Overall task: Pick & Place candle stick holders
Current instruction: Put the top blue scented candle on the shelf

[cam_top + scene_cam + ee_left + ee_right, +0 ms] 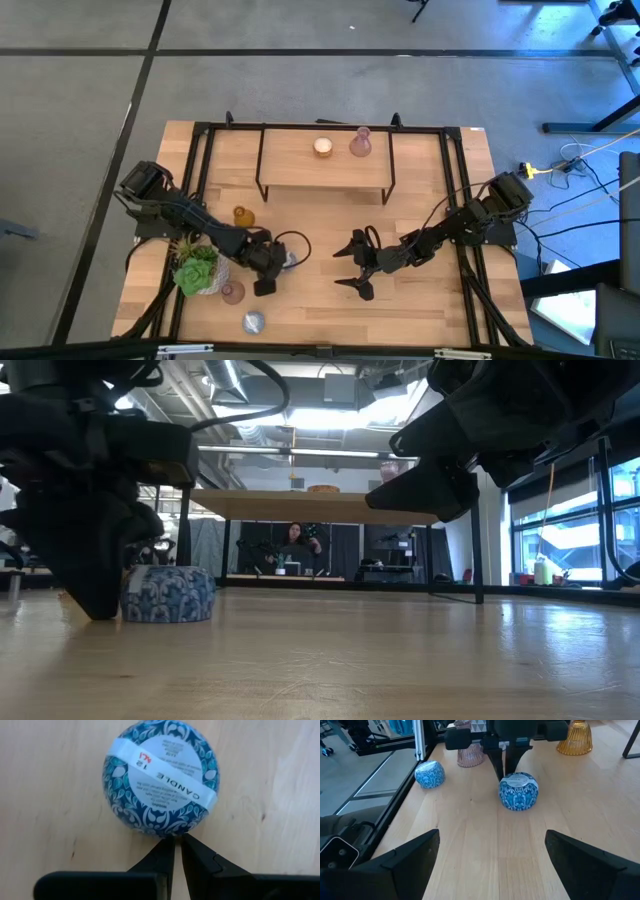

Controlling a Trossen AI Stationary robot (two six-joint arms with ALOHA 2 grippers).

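A round blue-and-white patterned candle stick holder (160,780) rests on its base on the wooden table (420,300), a label band across its top. My left gripper (177,840) is shut and points steeply down, its tips at the holder's side wall (519,791). In the high view it is at the table's near left (270,268). My right gripper (492,840) hangs open over the middle of the table (348,268), facing the holder from the right with nothing between its fingers. My left gripper has its shut fingertips (170,842) right at the rim of the blue holder's side wall (167,831), coming from above at a slant. I cannot tell whether they touch it. The holder stands upright on the table.
A second blue holder (253,322), a pink one (232,292) and a green succulent (197,270) stand near the left front corner. An amber holder (243,216) is farther back. A cream holder (322,147) and a pink one (360,143) stand on the raised shelf (325,178).
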